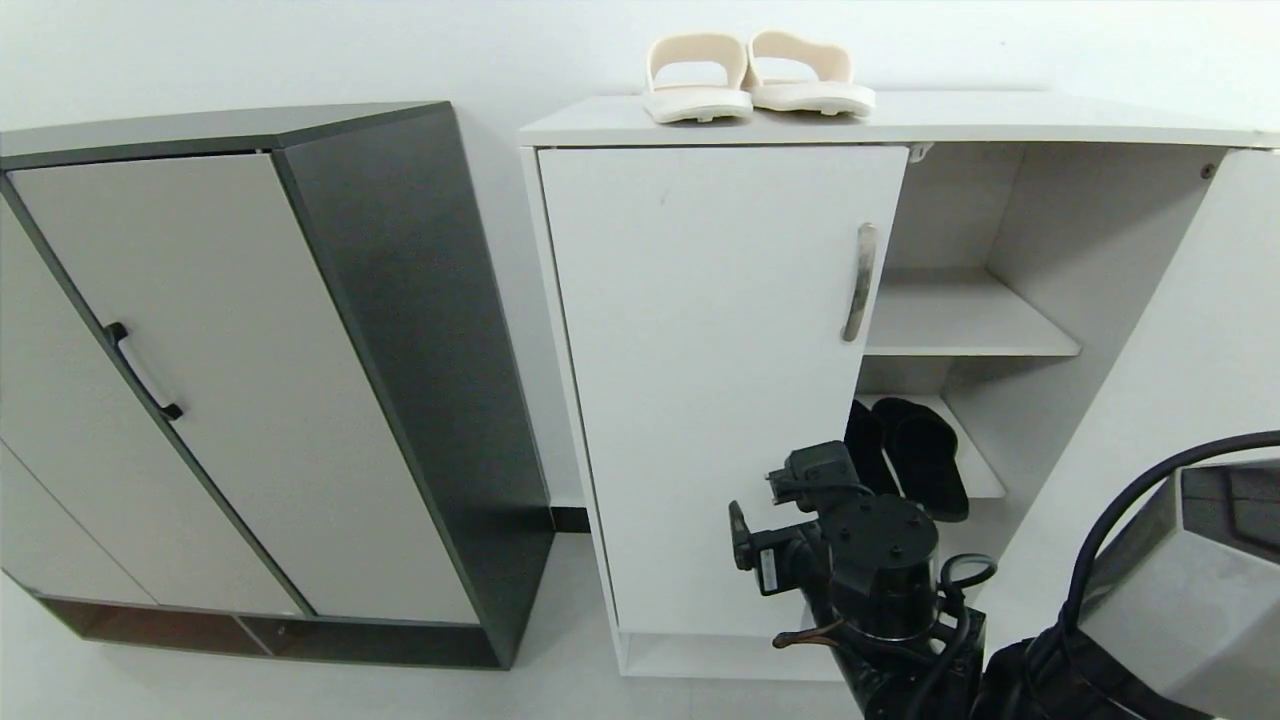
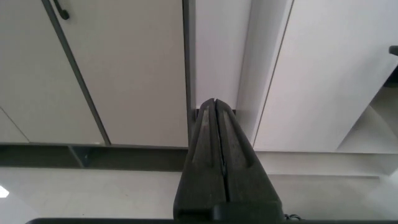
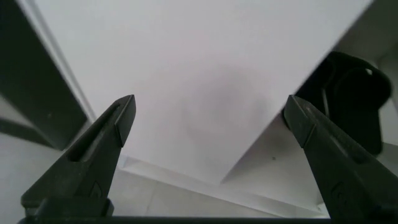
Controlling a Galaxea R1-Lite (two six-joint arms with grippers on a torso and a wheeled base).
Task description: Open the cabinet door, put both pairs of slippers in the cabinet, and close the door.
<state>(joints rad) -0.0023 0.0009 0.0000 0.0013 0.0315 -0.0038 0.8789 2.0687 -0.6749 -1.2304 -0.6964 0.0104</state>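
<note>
Home entryway: white shoe cabinet [image 1: 720,380] and grey cabinet [image 1: 230,380] against a plain wall [image 1: 300,50], beige slippers [image 1: 760,90] on top, black slippers [image 1: 915,455] inside.

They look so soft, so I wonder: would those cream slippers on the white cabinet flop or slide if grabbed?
Probably light: the cream slippers look like moulded foam. Their arched straps stand up unaided, so likely springy rather than floppy. Flat soles on the smooth cabinet top suggest a push would slide them, not tip them.
</note>
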